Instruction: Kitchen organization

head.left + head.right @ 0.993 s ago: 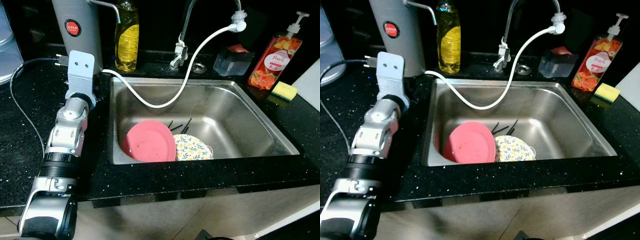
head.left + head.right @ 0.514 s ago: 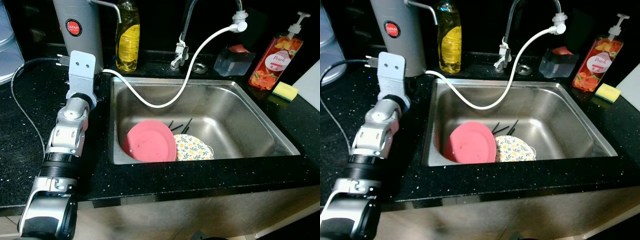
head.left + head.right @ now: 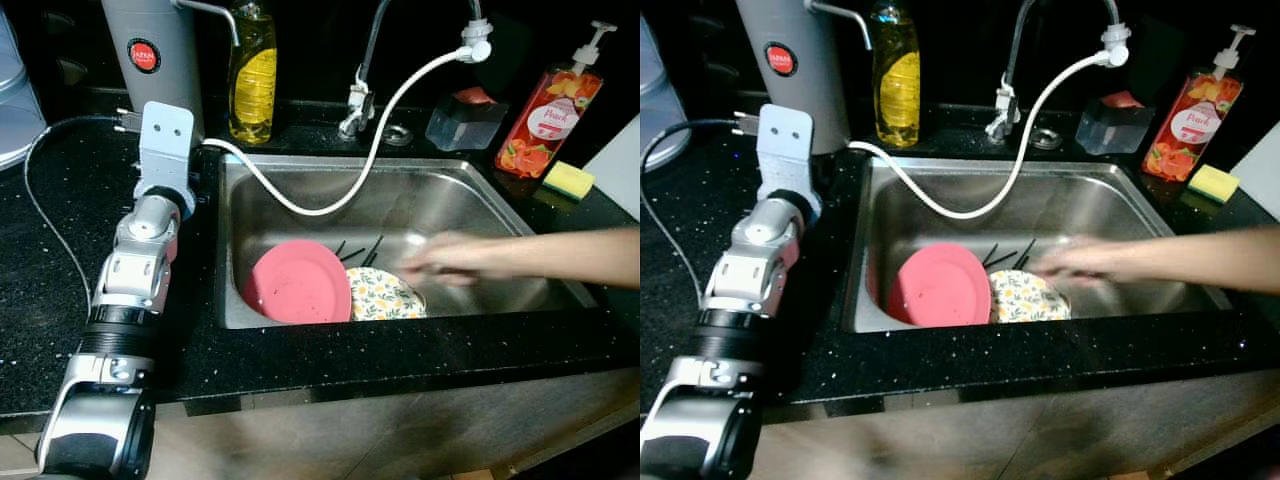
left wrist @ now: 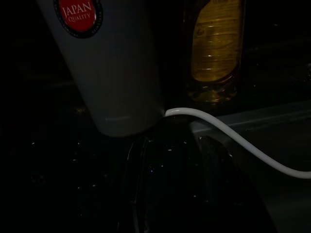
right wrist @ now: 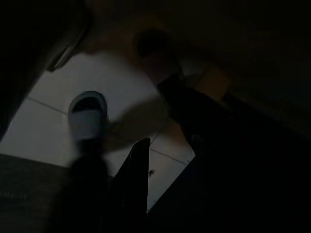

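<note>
1. Two left fingers (image 4: 141, 194), in the left wrist view, hang slightly parted and hold nothing, above the black worktop (image 3: 60, 300) just before the grey dispenser (image 3: 155, 50); the left arm has not moved.
2. Right fingers (image 5: 138, 184) hang over the floor; how far apart they are cannot be told.
3. New since a second ago: a person's blurred hand (image 3: 450, 258) has reached into the sink (image 3: 480, 215), over the floral plate (image 3: 385, 295) beside the pink plate (image 3: 298, 283).

Black counter (image 3: 60, 300) – soap bottles (image 3: 252, 70) (2), sponge (image 3: 568, 181), cable (image 3: 45, 240).
</note>
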{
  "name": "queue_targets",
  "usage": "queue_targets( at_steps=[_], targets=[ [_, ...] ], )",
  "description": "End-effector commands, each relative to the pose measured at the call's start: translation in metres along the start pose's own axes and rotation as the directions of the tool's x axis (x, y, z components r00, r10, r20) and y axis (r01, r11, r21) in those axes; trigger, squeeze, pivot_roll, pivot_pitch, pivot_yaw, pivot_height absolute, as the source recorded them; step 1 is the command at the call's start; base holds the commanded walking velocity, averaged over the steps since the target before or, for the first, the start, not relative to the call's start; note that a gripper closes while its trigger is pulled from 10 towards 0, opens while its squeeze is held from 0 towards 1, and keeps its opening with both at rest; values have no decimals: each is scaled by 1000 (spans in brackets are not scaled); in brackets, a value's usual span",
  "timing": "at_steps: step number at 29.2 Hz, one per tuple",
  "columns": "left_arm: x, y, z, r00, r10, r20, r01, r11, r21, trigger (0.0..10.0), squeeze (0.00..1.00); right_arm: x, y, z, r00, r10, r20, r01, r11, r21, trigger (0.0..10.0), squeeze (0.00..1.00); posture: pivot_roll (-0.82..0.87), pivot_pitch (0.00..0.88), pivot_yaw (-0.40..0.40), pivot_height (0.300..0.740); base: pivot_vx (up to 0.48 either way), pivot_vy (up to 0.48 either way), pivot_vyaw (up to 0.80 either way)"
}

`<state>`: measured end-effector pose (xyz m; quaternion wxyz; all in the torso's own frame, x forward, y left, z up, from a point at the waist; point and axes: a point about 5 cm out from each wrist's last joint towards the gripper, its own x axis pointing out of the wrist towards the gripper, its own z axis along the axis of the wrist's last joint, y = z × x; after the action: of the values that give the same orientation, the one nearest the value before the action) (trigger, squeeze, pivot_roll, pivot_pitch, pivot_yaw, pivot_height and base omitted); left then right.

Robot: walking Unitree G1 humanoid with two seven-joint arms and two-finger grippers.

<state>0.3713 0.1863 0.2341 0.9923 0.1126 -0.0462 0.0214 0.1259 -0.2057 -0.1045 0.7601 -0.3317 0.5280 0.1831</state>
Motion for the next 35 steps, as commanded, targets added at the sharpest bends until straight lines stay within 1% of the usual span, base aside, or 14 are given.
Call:
queue_targets(
  at_steps=[1,11,14,17,20,23,24,25,27,28,30,31,33,35],
  targets=[
    [0,-6,-4,1000,-15,-13,15,1000,-13,10000,0,0,0,-3,1000,-7,-8,7,1000,16,10000,0,181,0,-74,740,0,0,0],
    [-3,0,-1,1000,-21,17,22,999,-42,10000,0,-2,6,-14,999,6,-39,-6,1000,15,10000,0,191,0,-74,740,0,0,0],
    [-3,3,-1,1000,-15,18,15,999,-34,10000,0,-2,8,-17,999,13,-48,-12,1000,8,10000,0,200,0,-73,740,0,0,0],
    [-8,17,12,992,79,95,-76,996,-36,10000,0,-1,8,-12,999,7,-35,-5,999,37,10000,0,191,0,-57,740,0,0,0],
    [-13,26,18,976,158,152,-156,987,-28,10000,0,-1,9,-7,1000,4,-22,-3,999,53,10000,0,189,0,-53,740,0,0,0],
    [-27,23,44,915,120,384,-150,987,50,10000,0,-1,13,-5,1000,16,-19,-16,999,38,10000,0,205,0,-62,740,0,0,0],
    [-27,23,44,915,120,384,-150,987,50,10000,0,-1,13,-5,1000,16,-19,-16,999,38,10000,0,205,0,-62,740,0,0,0],
    [-34,21,56,883,99,458,-146,987,67,10000,0,-1,14,-6,1000,21,-20,-20,999,28,10000,0,210,0,-67,740,0,0,0],
    [-37,20,62,869,92,486,-148,986,77,10000,0,-1,14,-6,1000,21,-21,-21,999,25,10000,0,210,0,-67,740,0,0,0],
    [-40,21,68,855,93,510,-153,985,79,10000,0,-1,13,-6,1000,20,-21,-20,999,25,10000,0,210,0,-69,740,0,0,0],
    [-48,20,87,812,96,576,-161,985,62,10000,0,-1,10,-7,1000,15,-23,-15,1000,24,10000,0,209,0,-71,740,0,0,0],
    [-48,20,87,812,96,576,-161,985,62,10000,0,-1,10,-7,1000,15,-23,-15,1000,24,10000,0,209,0,-71,740,0,0,0],
    [-54,19,102,774,104,624,-169,985,45,10000,0,-1,8,-8,1000,10,-26,-10,1000,24,10000,0,208,0,-73,740,0,0,0],
    [-57,18,112,746,102,658,-169,985,38,10000,0,-1,7,-8,1000,9,-26,-8,1000,24,10000,0,205,0,-73,740,0,0,0]
  ],
)
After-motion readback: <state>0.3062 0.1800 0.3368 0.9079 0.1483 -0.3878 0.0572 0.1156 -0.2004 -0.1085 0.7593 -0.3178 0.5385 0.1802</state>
